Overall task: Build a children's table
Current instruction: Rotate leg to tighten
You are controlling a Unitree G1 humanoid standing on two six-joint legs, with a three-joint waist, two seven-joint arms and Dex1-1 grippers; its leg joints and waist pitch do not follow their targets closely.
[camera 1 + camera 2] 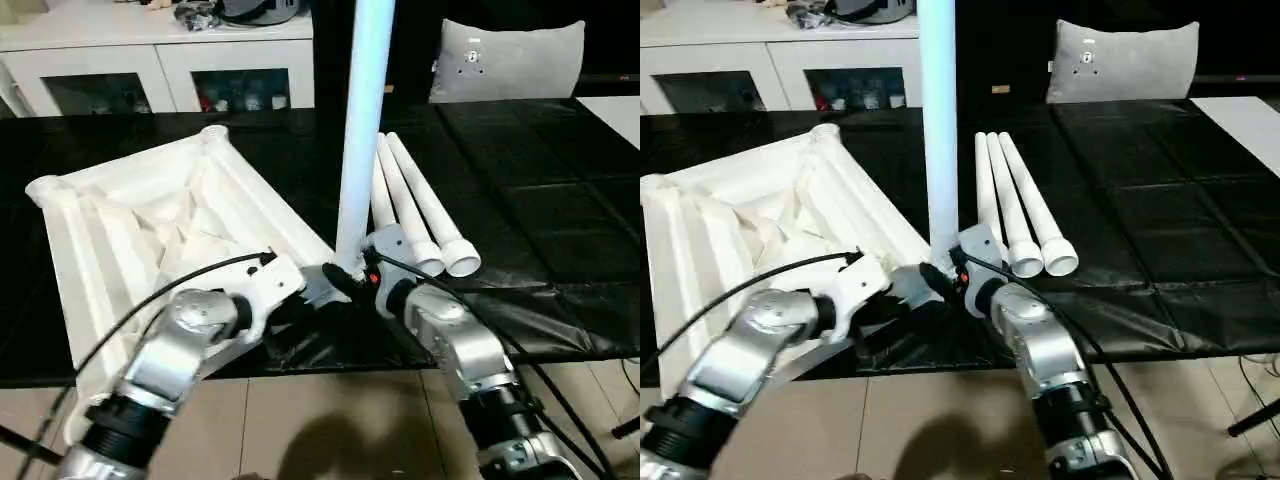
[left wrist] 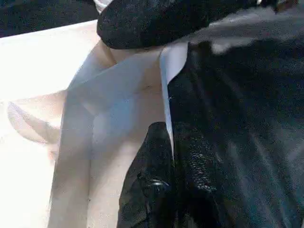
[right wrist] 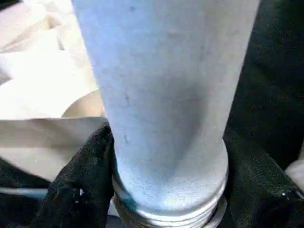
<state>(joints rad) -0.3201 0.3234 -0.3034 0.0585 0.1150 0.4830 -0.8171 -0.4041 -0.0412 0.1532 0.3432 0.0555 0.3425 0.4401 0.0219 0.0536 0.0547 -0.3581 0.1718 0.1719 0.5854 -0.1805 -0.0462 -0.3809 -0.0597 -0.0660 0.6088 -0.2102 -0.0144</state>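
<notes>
Right claw [image 1: 352, 274] grasps the upright leg [image 1: 362, 130] at its threaded base, long axis vertical, directly above the near corner of the upturned tabletop [image 1: 150, 215]. Left claw [image 1: 318, 285], clenched, pins that corner's edge. Three spare legs [image 1: 420, 215] lie just beside on the bench [image 1: 540, 200], not obstructing.
</notes>
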